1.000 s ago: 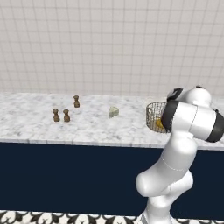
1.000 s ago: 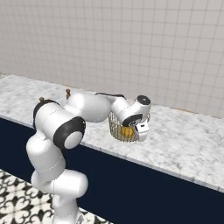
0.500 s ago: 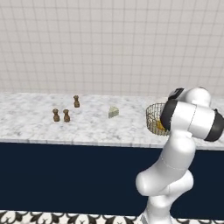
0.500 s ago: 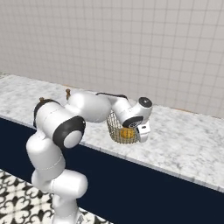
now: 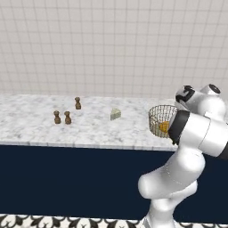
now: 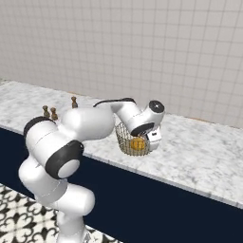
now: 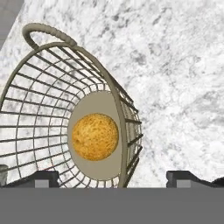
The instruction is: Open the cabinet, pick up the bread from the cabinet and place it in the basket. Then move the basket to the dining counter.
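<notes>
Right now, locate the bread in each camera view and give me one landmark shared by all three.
Left base view: the bread sits right of centre, inside the basket, partly behind the arm.
Right base view: the bread lies at centre, low in the basket beside the gripper.
Hand view: the bread rests left of centre on the basket's floor.
Shared landmark: the basket on the dining counter.

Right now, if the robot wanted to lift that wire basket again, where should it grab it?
Probably the basket rim, from above: it is a thin edge, with one fingertip of the open pincer inside and one outside. The bread sits low at the centre, clear of it.
</notes>
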